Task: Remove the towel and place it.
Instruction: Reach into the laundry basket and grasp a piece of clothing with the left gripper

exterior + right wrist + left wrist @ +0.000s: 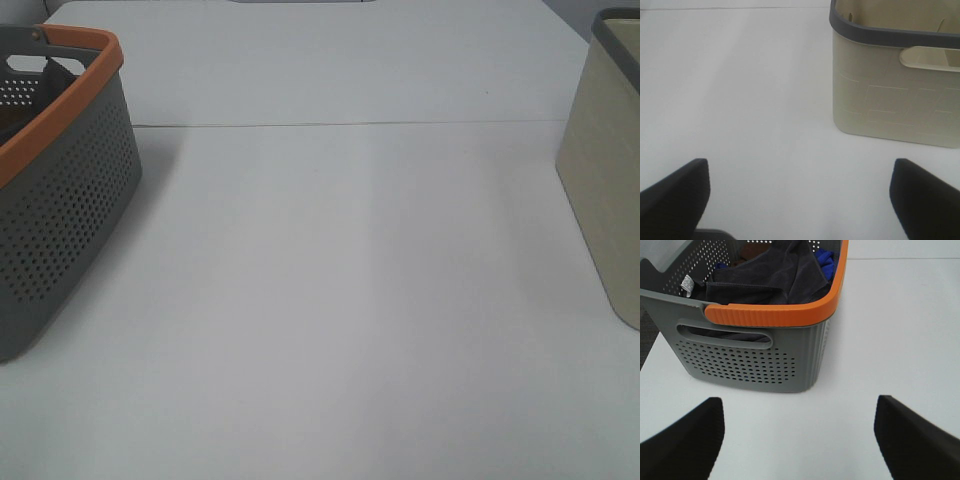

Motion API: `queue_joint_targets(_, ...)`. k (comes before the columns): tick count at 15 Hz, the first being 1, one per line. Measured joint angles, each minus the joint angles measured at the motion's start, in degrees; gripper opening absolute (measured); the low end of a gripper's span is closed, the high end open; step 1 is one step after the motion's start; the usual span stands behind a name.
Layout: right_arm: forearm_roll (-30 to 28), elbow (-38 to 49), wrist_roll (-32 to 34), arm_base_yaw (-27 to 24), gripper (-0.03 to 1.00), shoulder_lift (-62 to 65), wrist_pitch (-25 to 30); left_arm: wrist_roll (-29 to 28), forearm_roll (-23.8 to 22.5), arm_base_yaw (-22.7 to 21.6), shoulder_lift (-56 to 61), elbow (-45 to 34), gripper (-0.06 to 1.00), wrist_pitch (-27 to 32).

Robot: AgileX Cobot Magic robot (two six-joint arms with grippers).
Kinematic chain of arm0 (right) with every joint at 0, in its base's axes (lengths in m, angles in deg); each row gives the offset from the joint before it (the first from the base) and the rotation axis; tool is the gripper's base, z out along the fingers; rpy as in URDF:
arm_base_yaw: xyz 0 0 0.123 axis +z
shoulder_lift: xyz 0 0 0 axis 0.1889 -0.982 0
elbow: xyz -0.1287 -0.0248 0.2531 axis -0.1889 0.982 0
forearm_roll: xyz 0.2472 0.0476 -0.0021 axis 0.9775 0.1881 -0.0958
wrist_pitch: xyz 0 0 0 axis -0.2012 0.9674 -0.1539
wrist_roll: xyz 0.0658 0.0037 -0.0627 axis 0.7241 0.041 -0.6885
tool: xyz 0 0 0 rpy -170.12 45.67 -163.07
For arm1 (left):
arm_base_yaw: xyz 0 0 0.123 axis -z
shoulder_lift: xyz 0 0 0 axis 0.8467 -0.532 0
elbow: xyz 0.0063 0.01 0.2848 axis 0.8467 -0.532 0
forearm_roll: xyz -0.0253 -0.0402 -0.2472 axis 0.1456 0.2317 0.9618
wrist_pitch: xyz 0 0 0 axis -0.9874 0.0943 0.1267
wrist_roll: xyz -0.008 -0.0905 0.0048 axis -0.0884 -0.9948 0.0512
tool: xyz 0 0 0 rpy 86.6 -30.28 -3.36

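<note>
White counter [320, 300] fills our high view, with a thin seam running across its far part. We find the towel [770, 275], dark navy-purple and crumpled, lying inside the grey basket [755, 365], heaped close under its orange rim. A small white tag [687, 284] shows at the towel's edge by the perforated wall, and a blue cloth [826, 262] peeks out beside it. We see the basket standing at the left edge of the counter. The beige bin [890, 100] with its dark grey rim stands at the right edge, well apart. The left gripper [799, 410] faces the basket's handle end, released, jaws wide with only bare counter between them. The right gripper [800, 170] faces the bin, likewise spread and grasping nothing.
</note>
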Motion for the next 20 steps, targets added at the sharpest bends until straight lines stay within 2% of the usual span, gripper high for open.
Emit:
queue_joint_targets(17,0.0,0.0,0.0,0.0,0.87,0.0,0.0,0.0,0.0,0.0,0.0,0.0,0.77,0.0)
queue_joint_targets(18,0.0,0.0,0.0,0.0,0.87,0.0,0.0,0.0,0.0,0.0,0.0,0.0,0.80,0.0)
queue_joint_targets(20,0.0,0.0,0.0,0.0,0.87,0.0,0.0,0.0,-0.1,0.0,0.0,0.0,0.93,0.0)
